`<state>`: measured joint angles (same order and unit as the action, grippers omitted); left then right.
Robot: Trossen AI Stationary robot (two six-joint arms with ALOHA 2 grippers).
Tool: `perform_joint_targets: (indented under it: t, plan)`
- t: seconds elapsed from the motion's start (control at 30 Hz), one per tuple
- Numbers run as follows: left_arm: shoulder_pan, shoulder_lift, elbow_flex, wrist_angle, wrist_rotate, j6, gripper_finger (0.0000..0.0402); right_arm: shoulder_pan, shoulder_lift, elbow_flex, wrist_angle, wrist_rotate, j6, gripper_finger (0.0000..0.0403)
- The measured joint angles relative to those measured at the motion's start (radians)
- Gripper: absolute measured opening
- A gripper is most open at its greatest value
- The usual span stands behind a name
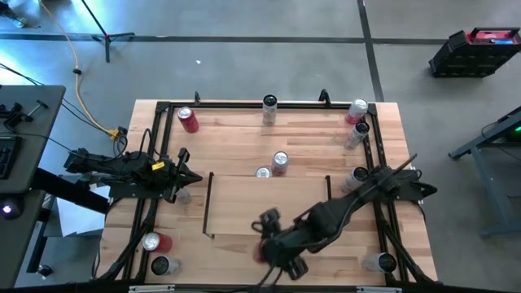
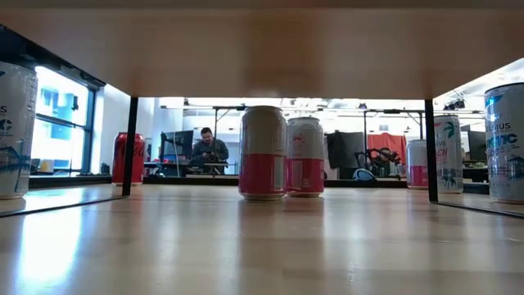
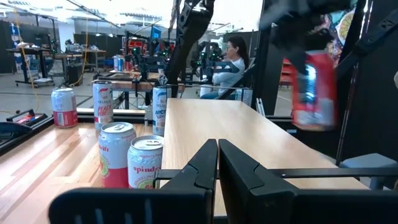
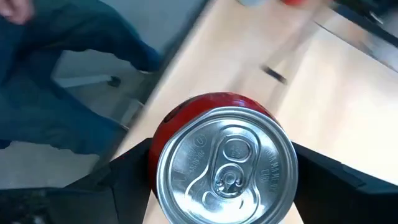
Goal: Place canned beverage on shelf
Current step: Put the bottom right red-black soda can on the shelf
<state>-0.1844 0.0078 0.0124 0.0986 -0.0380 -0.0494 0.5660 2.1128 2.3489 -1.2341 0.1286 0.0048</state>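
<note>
A red canned beverage [image 4: 227, 165] with a silver top sits between the fingers of my right gripper [image 1: 270, 244], by the table's near edge in the high view. In the left wrist view the can [image 3: 314, 90] hangs blurred above the near end of the shelf [image 3: 211, 124]. The shelf [image 1: 244, 203] is a light-wood bay with thin black rails at mid-table. Two pink-and-white cans [image 1: 281, 161] [image 1: 263, 172] stand on the table just beyond its far edge. My left gripper [image 1: 191, 177] waits shut at the shelf's left side. My right gripper pinches the can's red side wall [image 4: 155, 149] just below the rim, one finger [image 4: 127, 180] on each of two opposite sides. The fingers come from above, slanting down. The can is lifted clear, top toward the wrist and nearly upright.
More cans stand along the black table frame: a red one [image 1: 189, 120] far left, one [image 1: 269, 106] at the far middle, several [image 1: 356, 122] down the right side, two [image 1: 156, 252] near left. A person [image 2: 210, 147] sits in the room behind.
</note>
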Motion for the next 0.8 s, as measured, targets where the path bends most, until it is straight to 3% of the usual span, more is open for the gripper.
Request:
perform_joint_targets:
  t: [0.37,0.8]
  plan:
    - [0.000,0.000,0.000,0.000,0.000,0.000,0.0005,-0.041,-0.112,-0.002,-0.341,0.107,0.229,0.0295]
    - [0.000,0.000,0.000,-0.004,0.000,0.000,0.0005,-0.107,-0.253,-0.024,-0.337,0.108,0.287,0.0295]
